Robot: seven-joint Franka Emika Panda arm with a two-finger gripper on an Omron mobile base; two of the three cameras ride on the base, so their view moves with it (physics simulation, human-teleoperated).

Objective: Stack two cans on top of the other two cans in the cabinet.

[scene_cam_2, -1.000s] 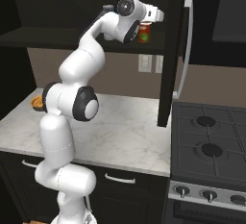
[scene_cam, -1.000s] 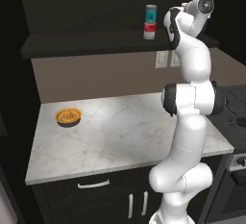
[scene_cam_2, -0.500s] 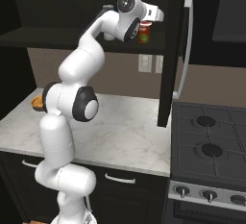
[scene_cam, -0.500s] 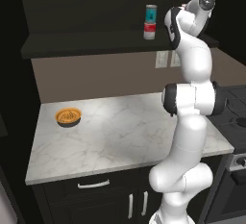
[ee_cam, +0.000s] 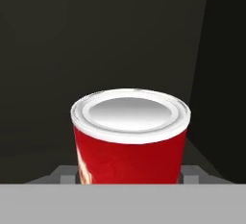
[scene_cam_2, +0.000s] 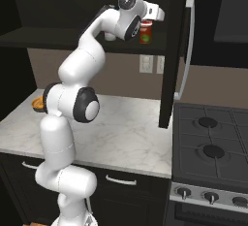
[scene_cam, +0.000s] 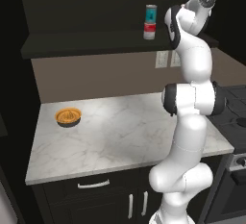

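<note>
Looking along my claw (scene_cam_2: 147,26), I see the bright red can (ee_cam: 129,139) filling the space right ahead, its silver lid facing me, with what look like the grey finger bases (ee_cam: 61,174) just beside it on either side. I judge the claw is clamped on this can, though the tips themselves are hidden and I cannot tell for certain. From the right, the hand is up inside the black cabinet (scene_cam_2: 63,7) with the red can sitting directly over a darker orange can (scene_cam_2: 144,37), seemingly touching it. From the left, a teal can (scene_cam: 151,13) already stands on a red-and-white can (scene_cam: 150,31) on the shelf (scene_cam: 86,43). So I reckon one stack is done and the second is nearly placed; what is left is letting go and backing out cleanly. Below, an orange bowl (scene_cam: 68,117) sits on the marble counter (scene_cam: 125,136).
</note>
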